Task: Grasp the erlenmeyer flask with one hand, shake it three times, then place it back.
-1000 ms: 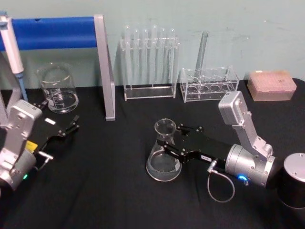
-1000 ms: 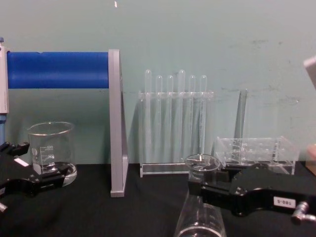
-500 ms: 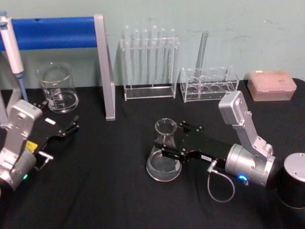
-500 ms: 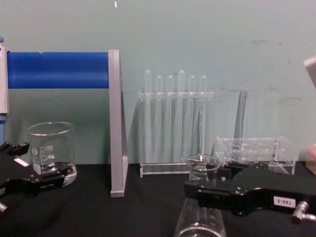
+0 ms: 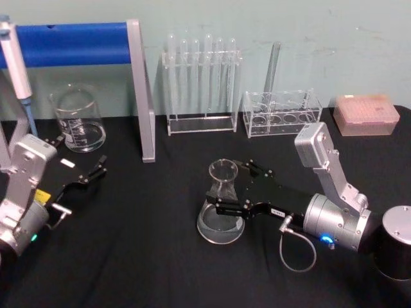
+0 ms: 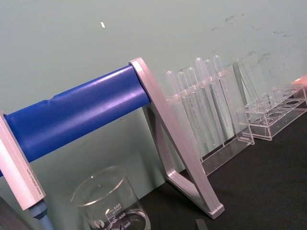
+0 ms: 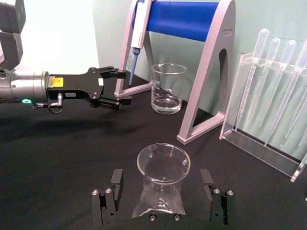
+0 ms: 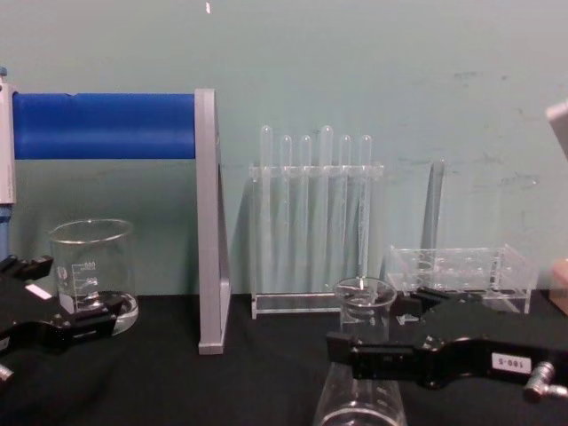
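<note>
The erlenmeyer flask [image 5: 221, 212] stands upright on the black table, near the middle; it is clear glass with a flared lip. My right gripper [image 5: 231, 186] is open and straddles its neck. In the right wrist view the two fingers [image 7: 111, 194] stand on either side of the flask [image 7: 162, 175], with a gap on each side. The chest view shows the flask [image 8: 359, 395] low down, with the black gripper [image 8: 366, 328] across its neck. My left gripper [image 5: 82, 153] is parked at the left, near the beaker, and is open with nothing in it; it also appears in the right wrist view [image 7: 117, 87].
A glass beaker [image 5: 78, 122] and a pipette stand with a blue bar [image 5: 70, 43] are at the back left. A rack of test tubes [image 5: 200, 83], a low clear rack [image 5: 282, 112] and a pink box [image 5: 366, 114] line the back. A black cylinder [image 5: 395, 240] sits at the right edge.
My right gripper's fingers have spread apart from the flask's neck. The flask stays upright on the table. The left arm has not moved.
</note>
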You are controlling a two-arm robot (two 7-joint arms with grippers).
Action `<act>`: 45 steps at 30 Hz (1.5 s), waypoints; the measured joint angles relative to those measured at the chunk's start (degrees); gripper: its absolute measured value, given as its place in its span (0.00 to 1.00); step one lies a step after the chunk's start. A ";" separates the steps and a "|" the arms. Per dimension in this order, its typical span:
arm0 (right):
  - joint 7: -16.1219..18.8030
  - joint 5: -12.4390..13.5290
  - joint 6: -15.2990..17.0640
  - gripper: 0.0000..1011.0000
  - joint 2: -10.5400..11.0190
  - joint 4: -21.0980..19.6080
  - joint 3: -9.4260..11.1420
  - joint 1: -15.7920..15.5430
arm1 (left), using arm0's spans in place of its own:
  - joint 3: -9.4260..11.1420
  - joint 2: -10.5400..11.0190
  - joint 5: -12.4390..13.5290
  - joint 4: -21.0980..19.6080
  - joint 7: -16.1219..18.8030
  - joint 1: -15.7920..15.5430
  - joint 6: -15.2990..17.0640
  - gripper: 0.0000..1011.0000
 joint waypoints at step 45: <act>-4.68 -0.18 1.42 0.99 7.81 -7.70 6.53 -9.74 | 0.00 0.00 0.00 0.00 0.00 0.00 0.00 0.99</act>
